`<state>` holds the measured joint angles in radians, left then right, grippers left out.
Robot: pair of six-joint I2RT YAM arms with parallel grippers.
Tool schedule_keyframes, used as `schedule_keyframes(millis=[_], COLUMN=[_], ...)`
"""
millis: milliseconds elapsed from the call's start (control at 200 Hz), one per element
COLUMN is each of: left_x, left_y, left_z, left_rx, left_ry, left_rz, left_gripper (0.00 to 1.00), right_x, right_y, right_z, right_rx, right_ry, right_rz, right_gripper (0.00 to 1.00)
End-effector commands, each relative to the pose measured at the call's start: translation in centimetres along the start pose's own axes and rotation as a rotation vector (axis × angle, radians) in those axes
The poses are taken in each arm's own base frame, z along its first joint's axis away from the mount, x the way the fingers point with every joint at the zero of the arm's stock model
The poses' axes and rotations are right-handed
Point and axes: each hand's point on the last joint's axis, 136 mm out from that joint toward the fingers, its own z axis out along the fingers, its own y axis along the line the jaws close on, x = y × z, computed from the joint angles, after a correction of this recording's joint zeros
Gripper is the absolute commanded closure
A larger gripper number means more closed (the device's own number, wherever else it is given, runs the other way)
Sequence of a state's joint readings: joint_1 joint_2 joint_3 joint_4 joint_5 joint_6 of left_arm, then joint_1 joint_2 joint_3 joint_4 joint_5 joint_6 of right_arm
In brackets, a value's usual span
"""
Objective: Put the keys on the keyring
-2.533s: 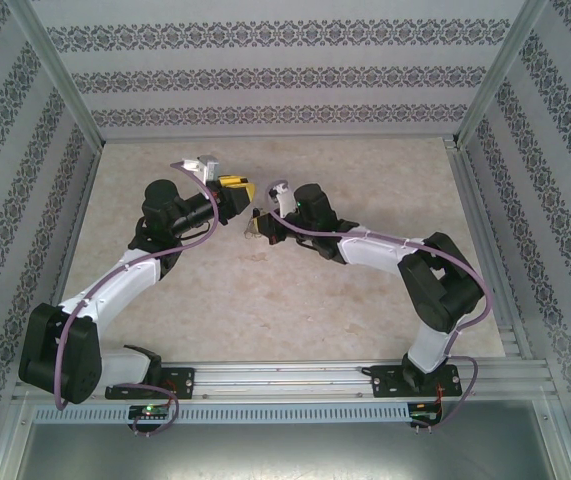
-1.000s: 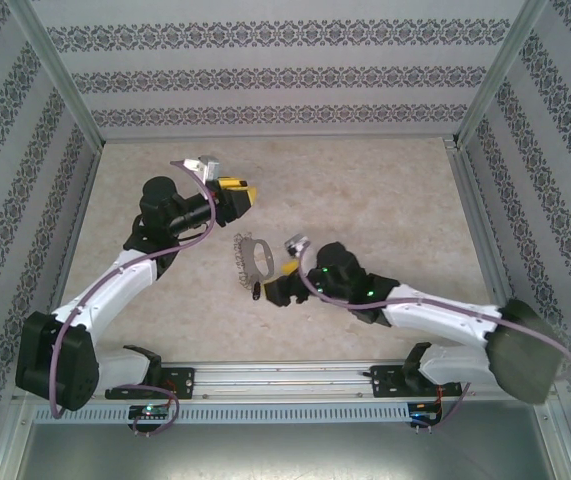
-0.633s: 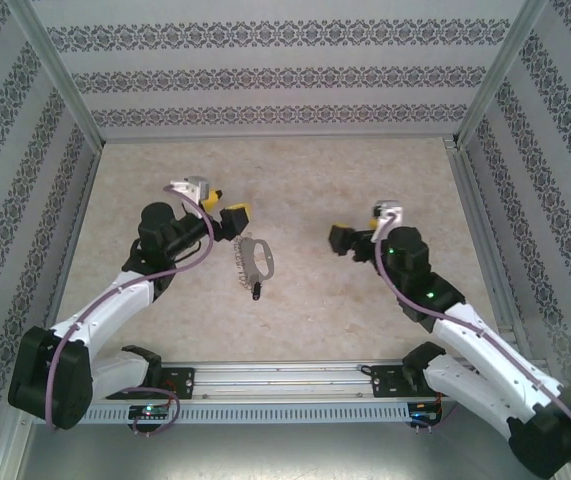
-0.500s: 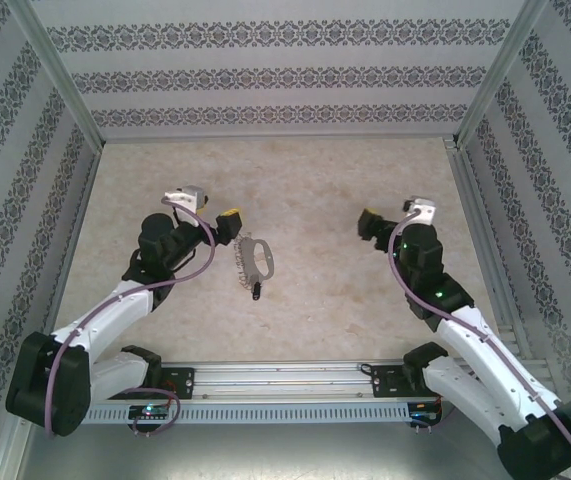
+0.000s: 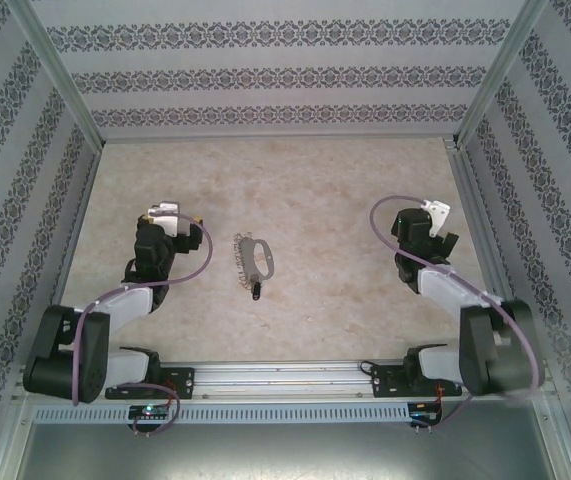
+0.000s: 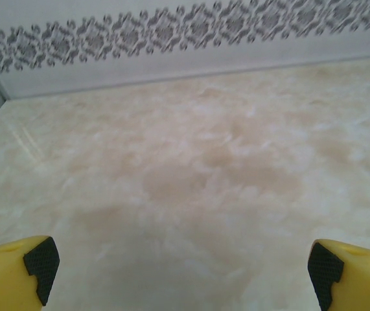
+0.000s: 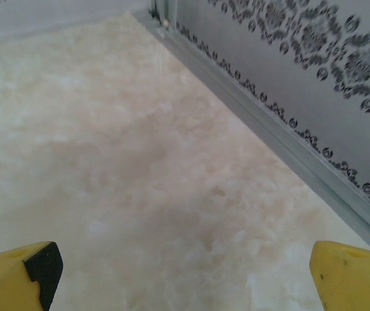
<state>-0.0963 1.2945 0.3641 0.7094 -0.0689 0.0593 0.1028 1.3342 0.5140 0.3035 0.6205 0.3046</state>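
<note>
Centre of the marbled beige worktop [image 5: 345,290]: the flat grey metal oval keyring [image 5: 256,256] lies with the tiny black-headed key [image 5: 255,291] at its lower end, seemingly attached but too small to confirm. At the frame's sides, left fingers [image 6: 16,269] and right fingers [image 7: 350,272] gape empty; task probably complete.

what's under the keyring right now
The keyring lies flat on the tabletop. The small black-headed key sits at its near end. Whether the key's shank tucks under the ring is too small to tell.
</note>
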Motion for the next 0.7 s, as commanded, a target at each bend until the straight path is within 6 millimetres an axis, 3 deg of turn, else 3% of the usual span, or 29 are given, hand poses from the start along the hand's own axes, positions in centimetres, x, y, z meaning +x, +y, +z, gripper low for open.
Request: schedule_keyframes(millis=[0,170,375,480,590,620,659,694], left_x=[-2.2,-2.4,0.6,1.6,3.4,2.8,3.2,3.6], left_y=[1.4,1.3,1.6,0.7,0.3,0.3,0.2,0.2], left_z=[0.4,0.6,-0.4,0.7,1.0,1.0,1.0,1.3], left_rx=[-0.052,-0.044,-0.063,-0.016,-0.005,-0.007,-0.003,0.003], left_ry=[-0.073,-0.080,-0.031,-0.048,-0.090,-0.137,-0.109,-0.058], left_rz=[-0.011,-0.001,0.004,-0.017,-0.015,-0.009,-0.009,-0.010], left_gripper=[0.00,0.00,0.00,0.00,0.00,0.00,0.00,0.00], right_x=[-2.4,-2.3,-1.9,-1.4,-0.9,-0.4,-0.8,-0.1], right_y=[1.1,2.9,4.0,6.1,6.4,6.6,6.4,6.1], right_z=[0.3,0.7,0.0,0.1,0.1,0.4,0.5,0.7], right_rx=[-0.016,-0.118,-0.229,-0.327,-0.388,-0.407,-0.421,-0.407], right_ry=[-0.124,-0.212,-0.212,-0.198,-0.184,-0.180,-0.247,-0.206], right_rz=[-0.041,-0.059,-0.079,-0.137,-0.129,-0.126,-0.087,-0.094], right_gripper=[0.03,0.02,0.02,0.03,0.02,0.02,0.03,0.03])
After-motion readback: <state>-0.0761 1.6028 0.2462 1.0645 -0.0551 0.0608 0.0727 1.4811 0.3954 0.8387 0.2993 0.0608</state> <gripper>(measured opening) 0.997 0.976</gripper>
